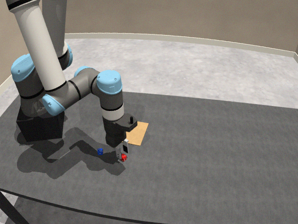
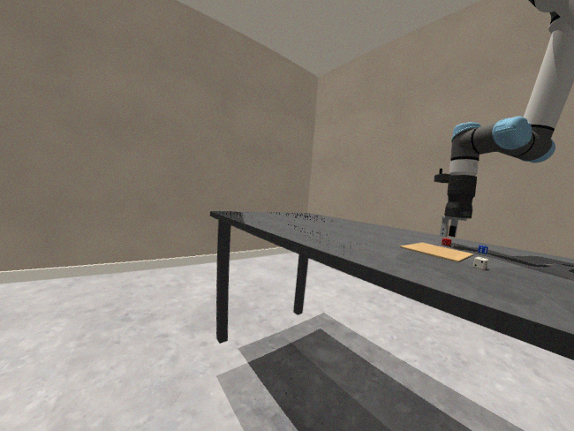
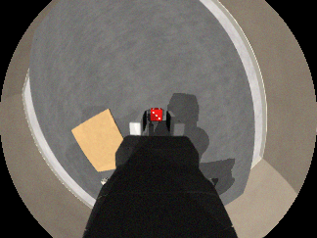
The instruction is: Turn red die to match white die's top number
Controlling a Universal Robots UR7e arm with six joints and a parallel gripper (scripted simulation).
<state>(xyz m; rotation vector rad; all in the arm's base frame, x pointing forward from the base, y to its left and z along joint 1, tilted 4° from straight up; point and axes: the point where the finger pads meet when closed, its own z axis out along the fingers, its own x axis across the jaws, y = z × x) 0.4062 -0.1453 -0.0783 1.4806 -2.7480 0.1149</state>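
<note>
I am holding the gripper (image 1: 123,154) low over the red die (image 1: 124,158), its fingers parted and grasping nothing. In the top view the two fingers are standing on either side of the die, and in the side view the tips are hanging just above it, not yet at table level.

The red die is lying on the dark table (image 1: 204,149), off the tan mat (image 1: 138,135) and just beside the mat's near corner. The blue die (image 1: 100,151) is sitting near it on the arm's side, apart from it. The white die (image 2: 480,262) is showing in the side view, past the mat's other end and well apart from the red one. I cannot read its top face at this size, so I am treating the target number as unconfirmed.

On handling, I am judging the red die to be a small, light, rigid cube with smooth flat faces. It should not deform or break, but it may slip or twist if pinched off-centre or near a corner. The best hold is on two opposite side faces, squarely, at mid-height, with the fingers flat against them. A hold of that kind would let me tip the die over onto another face. Being so light, it may also skid if a fingertip nudges it during the descent.
</note>
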